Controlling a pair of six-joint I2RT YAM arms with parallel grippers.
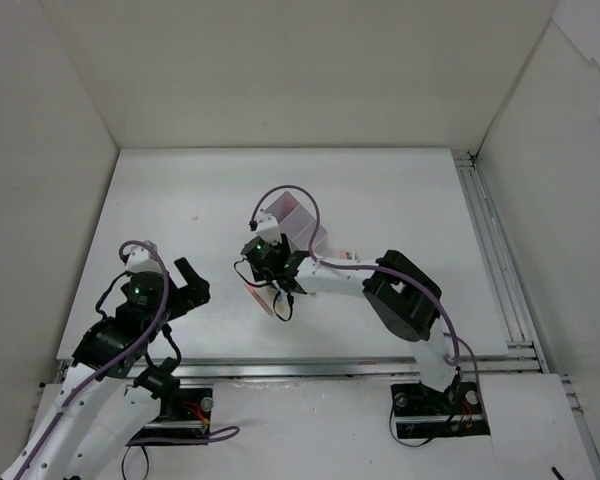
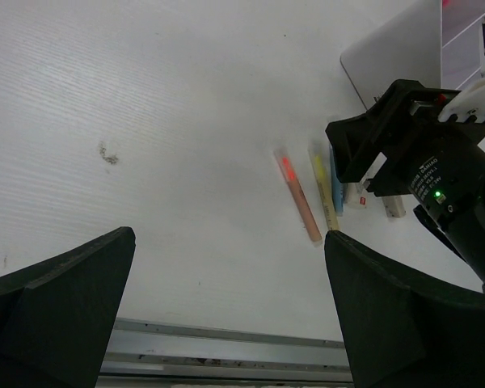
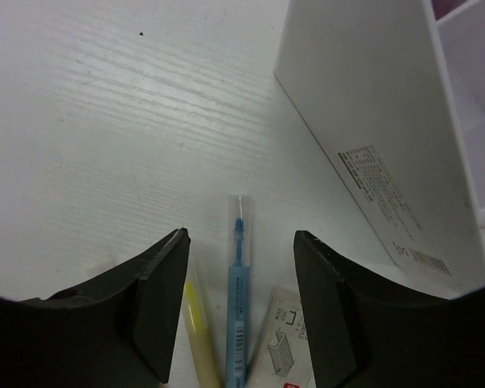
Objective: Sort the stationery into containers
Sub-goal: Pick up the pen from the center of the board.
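A blue pen point(image 3: 237, 283) lies on the white table between the fingers of my right gripper point(image 3: 241, 236), which is open and just above it. A yellow pen point(image 3: 198, 331) lies by the left finger, and a small white block with a printed label point(image 3: 287, 347) by the right finger. In the left wrist view a pink pen point(image 2: 297, 198), the yellow pen point(image 2: 323, 187) and the blue pen point(image 2: 336, 182) lie side by side. The translucent box point(image 3: 372, 121) stands just beyond the pens point(image 1: 298, 222). My left gripper point(image 2: 229, 234) is open and empty, left of the pens point(image 1: 192, 283).
White walls enclose the table on three sides. A metal rail point(image 2: 226, 339) runs along the near edge, and another point(image 1: 490, 250) along the right side. The right arm's elbow point(image 1: 400, 292) hangs over the table right of the pens.
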